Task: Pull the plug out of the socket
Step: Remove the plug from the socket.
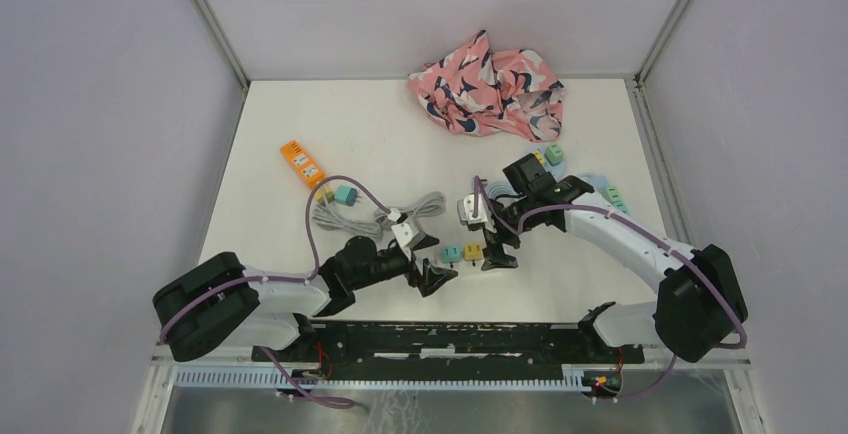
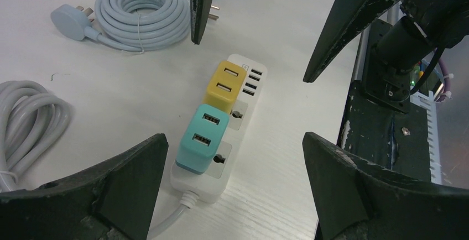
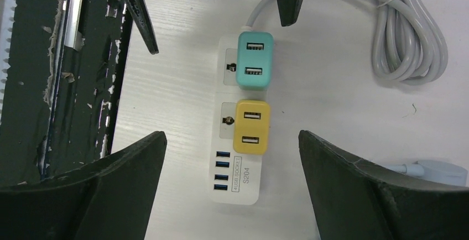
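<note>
Presently poised over the socket (image 2: 243, 119) with left claw (image 2: 233, 140) and right claw (image 3: 232, 135) wide open, empty. Risks lifting the unpinned socket along with the teal plug (image 2: 202, 137)

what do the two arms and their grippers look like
The left arm and right arm both have white links between bulky black joints. A thin purple cable loops along each. The left gripper and right gripper each carry two broad, matte black, wedge-shaped fingers that taper to points.
</note>
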### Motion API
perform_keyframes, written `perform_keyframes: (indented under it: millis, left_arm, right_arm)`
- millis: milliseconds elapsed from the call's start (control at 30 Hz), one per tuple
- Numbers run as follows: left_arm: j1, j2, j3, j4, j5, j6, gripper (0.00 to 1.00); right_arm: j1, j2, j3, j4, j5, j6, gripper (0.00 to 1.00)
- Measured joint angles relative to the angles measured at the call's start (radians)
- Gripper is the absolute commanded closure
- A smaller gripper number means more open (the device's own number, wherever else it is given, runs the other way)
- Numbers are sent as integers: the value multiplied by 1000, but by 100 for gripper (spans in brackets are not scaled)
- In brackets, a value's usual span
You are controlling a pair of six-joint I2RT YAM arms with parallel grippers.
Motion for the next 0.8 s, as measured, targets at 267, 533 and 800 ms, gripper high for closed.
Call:
perform_keyframes:
  millis: [267, 533, 800]
  left_arm:
    - [0, 21, 0, -2, 0, 1, 12]
    - [0, 21, 0, -18, 0, 21, 16]
    - [5, 21, 0, -35, 1, 121, 19]
  right_arm:
    - [42, 61, 0, 36, 63, 49, 20]
    - [86, 98, 0, 58, 138, 66, 35]
    - [103, 120, 0, 83, 198, 82, 51]
